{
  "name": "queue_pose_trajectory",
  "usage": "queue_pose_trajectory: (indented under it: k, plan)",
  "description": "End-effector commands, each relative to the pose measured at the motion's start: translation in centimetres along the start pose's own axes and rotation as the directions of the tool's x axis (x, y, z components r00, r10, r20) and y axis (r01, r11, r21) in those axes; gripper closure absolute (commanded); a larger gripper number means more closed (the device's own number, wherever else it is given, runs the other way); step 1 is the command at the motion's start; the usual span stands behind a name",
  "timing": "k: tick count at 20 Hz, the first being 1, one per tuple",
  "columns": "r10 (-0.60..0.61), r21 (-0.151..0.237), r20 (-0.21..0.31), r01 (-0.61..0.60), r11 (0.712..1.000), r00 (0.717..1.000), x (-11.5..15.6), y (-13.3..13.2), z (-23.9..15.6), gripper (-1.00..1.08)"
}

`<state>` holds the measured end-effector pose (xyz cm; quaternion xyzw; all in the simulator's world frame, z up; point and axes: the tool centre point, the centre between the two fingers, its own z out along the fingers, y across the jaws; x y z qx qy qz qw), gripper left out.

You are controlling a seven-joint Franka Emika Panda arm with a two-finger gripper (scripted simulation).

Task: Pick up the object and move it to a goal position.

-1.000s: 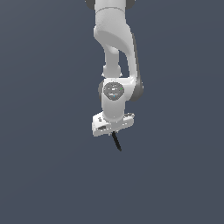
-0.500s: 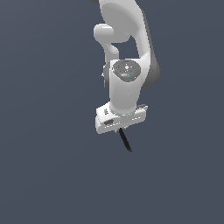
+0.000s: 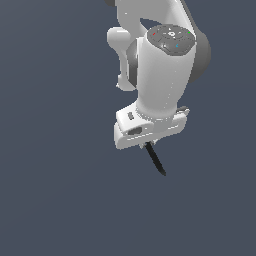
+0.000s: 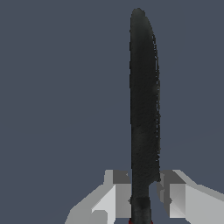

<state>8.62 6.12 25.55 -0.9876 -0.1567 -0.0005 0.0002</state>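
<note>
Exterior view first: compared with a second ago, the arm (image 3: 160, 75) looms much larger and sits higher and further toward the exterior view's right, its wrist cap now facing the camera. Beneath the white hand, the gripper (image 3: 150, 144) clamps the object (image 3: 156, 160), whose black length juts down and slightly rightward, as before. Wrist view: both fingers (image 4: 114, 197) press the rod (image 4: 143, 113) near its red end.

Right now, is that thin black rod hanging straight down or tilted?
Tilted. In the exterior view the rod slants down toward that view's right from the pincer, whose fingers close on its upper end.
</note>
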Motion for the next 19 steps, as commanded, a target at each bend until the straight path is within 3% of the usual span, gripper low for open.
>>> queue_pose_trajectory:
  k: [1, 9, 19]
  plan:
    - [0.0, 0.0, 0.001, 0.0, 1.0, 1.0, 0.8, -0.3, -1.6, 1.08]
    - [0.0, 0.0, 0.001, 0.0, 1.0, 1.0, 2.4, -0.7, -4.6, 1.08]
    - [0.0, 0.0, 0.001, 0.0, 1.0, 1.0, 3.0, -0.9, -5.7, 1.08]
